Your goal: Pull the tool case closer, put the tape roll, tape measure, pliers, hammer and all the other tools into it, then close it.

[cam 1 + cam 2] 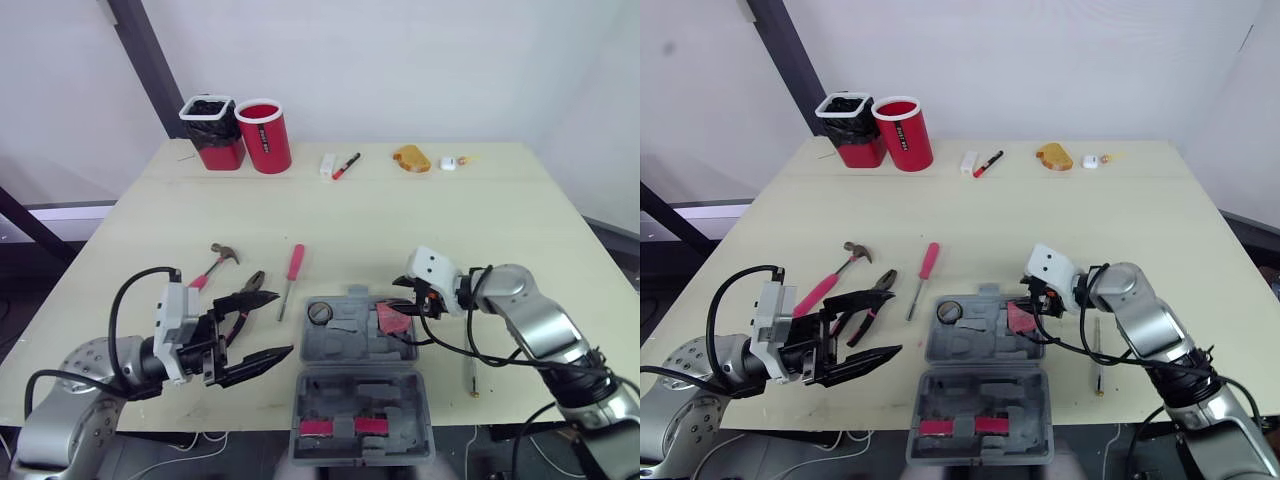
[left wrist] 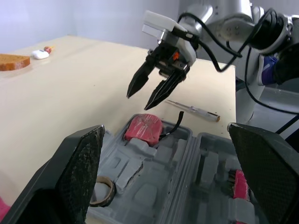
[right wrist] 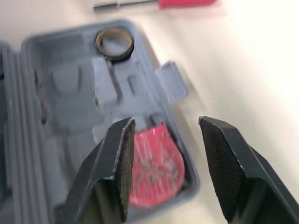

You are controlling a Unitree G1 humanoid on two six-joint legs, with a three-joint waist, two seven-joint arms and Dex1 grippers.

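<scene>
Could not read the red cup's (image 1: 265, 135) label. Saw right gripper (image 3: 166, 123) partly open, empty, just above the tape measure (image 1: 392, 318) in the open tool case's (image 1: 360, 400) right end — left gripper (image 1: 275, 325) agape, empty.

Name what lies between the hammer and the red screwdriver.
The pliers lie between the hammer and the screwdriver, seen in the right eye view.

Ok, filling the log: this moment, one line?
tool case open | tape roll, tape measure inside | right gripper partly open above tape measure | pliers, hammer outside
</scene>
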